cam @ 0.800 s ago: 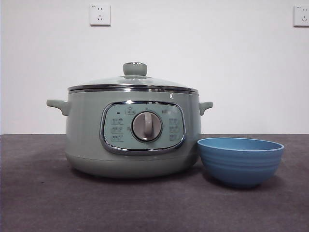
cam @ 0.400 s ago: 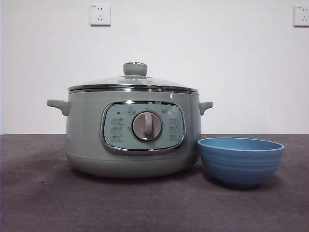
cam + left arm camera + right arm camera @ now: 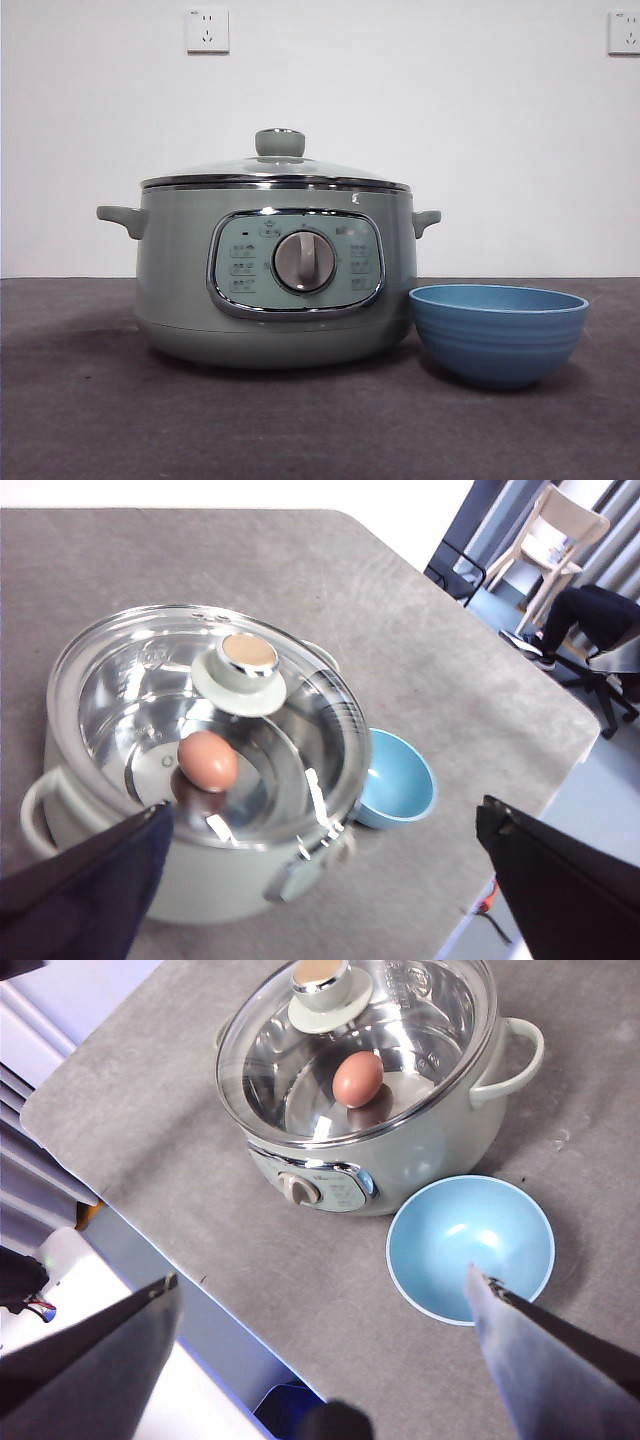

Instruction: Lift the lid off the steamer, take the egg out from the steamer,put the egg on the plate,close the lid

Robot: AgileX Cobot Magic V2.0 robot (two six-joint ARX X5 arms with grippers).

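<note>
Nothing of the task is done yet, so your first step is the lid (image 3: 275, 170); it sits square on the steamer (image 3: 270, 290), its pale-green knob (image 3: 280, 143) at the top centre of the pot in the front view. Both grippers hang high above the table and neither shows in the front view; the left gripper (image 3: 320, 880) has its jaws spread wide at the lower corners of its wrist picture, empty, and the right gripper (image 3: 320, 1360) is likewise wide and empty.

Aim for the knob and nothing else; the glass dome is smooth and gives no purchase. Come down straight over it, close on its narrow neck under the cap, and lift level so the steel rim clears the pot evenly.

Through the glass you can see the brown egg (image 3: 208, 761) on the steel floor of the pot, left of centre in the left wrist picture. Beside the steamer, at the lower right of the front view, stands the blue bowl (image 3: 498, 335) that serves as the plate; it nearly touches the pot, so keep the lifted lid away from that side; I judge a swing there would likely knock it.
</note>
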